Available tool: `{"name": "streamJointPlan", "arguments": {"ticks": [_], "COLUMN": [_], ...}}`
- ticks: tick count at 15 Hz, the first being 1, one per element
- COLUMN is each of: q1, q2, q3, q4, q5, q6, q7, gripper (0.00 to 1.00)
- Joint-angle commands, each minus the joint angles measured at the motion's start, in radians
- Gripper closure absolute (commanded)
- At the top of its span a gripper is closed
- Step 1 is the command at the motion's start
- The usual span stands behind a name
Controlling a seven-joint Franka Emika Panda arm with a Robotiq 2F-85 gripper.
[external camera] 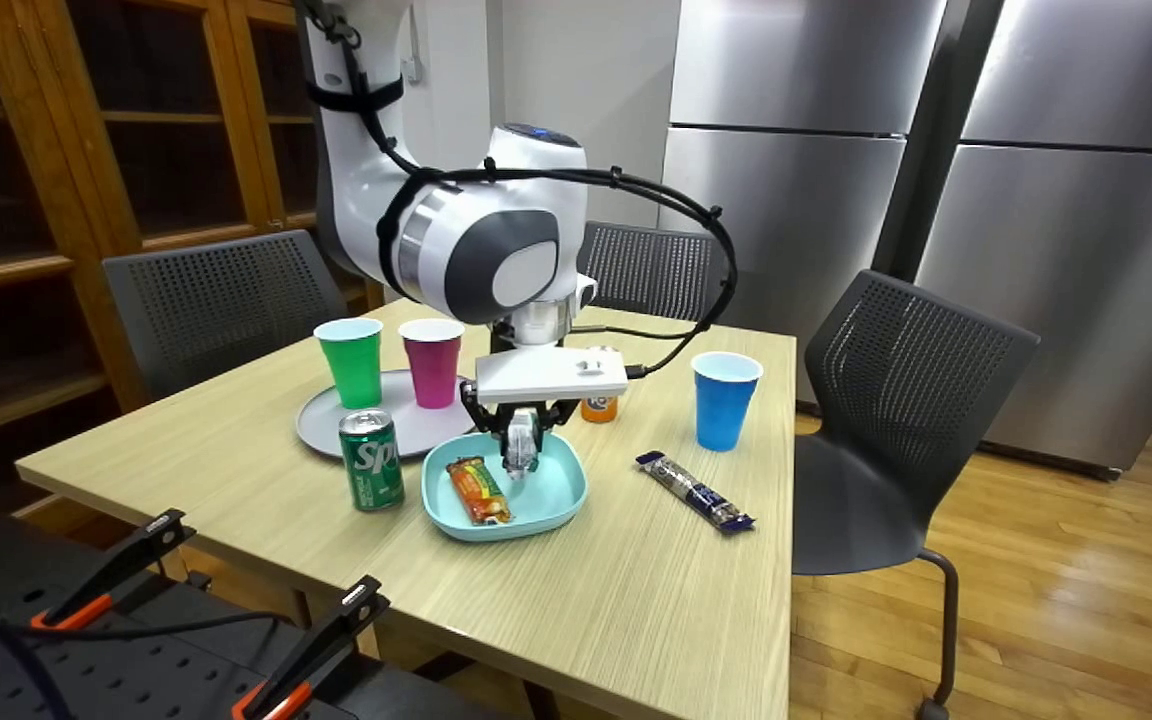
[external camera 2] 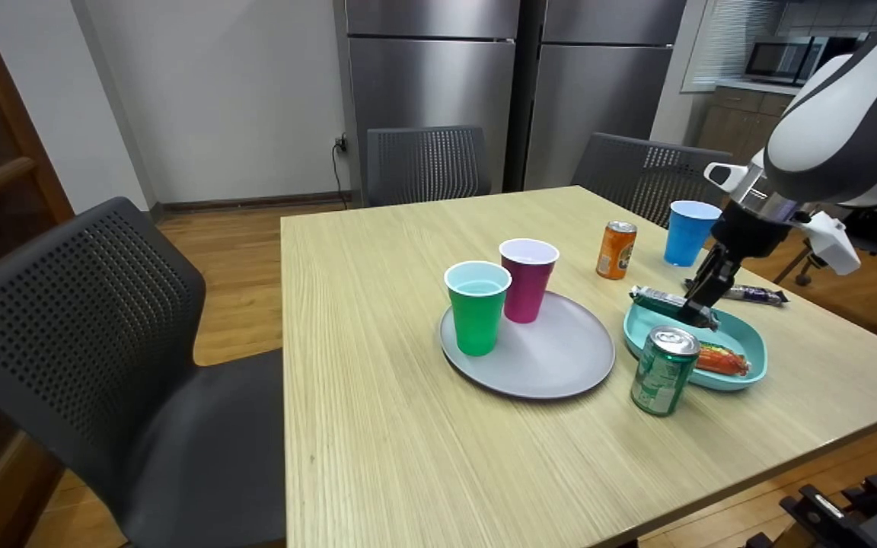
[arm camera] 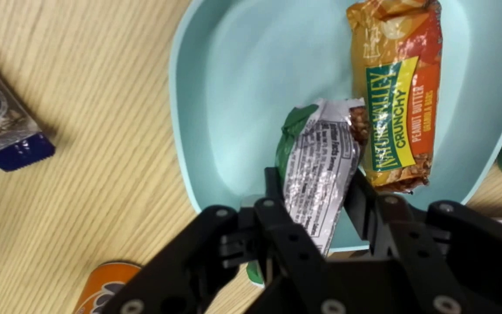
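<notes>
Nearest the lens in the wrist view, the black gripper (arm camera: 314, 185) has its jaws closed against both sides of a green-and-silver wrapped bar (arm camera: 320, 148). Bar position: over the turquoise tray (arm camera: 246, 100), tilted, with its rear end appearing to pass the tray rim beneath the gripper. Contact between bar and tray cannot be confirmed.

Step in hand (judgement): handling of the gripped bar at the tray, with the grip apparently secure. The next move calls for a steady hold, control of the bar's tilt, and clearance from the rim and from the orange granola bar (arm camera: 397, 104). That item lies inside the tray, close beside the gripped bar's free end.

Surrounding items, outward from the tray: a green soda can (external camera: 372, 465) stands upright just beside it. On the opposite side, a blue-ended bar (external camera: 693, 490) lies flat on the table (external camera 2: 408, 426). A grey plate (external camera 2: 560, 361), near but apart from the tray, carries a green cup (external camera 2: 476, 316) and a magenta cup (external camera 2: 527, 285), both upright. An orange can (external camera 2: 617, 251) and a blue cup (external camera: 724, 405) stand farther out.
</notes>
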Motion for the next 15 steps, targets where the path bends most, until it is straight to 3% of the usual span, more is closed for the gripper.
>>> {"name": "streamJointPlan", "arguments": {"ticks": [1,9,15], "q1": [-0.050,0.077,0.245], "q2": [-0.074,-0.108,-0.091], "q3": [0.035,-0.094,-0.244], "q4": [-0.042,-0.037,-0.008], "q5": [0.010,0.024,0.011], "q6": [-0.047,-0.107,-0.105], "q7": [-0.054,-0.029,-0.005], "gripper": [0.86,0.86,0.86]}}
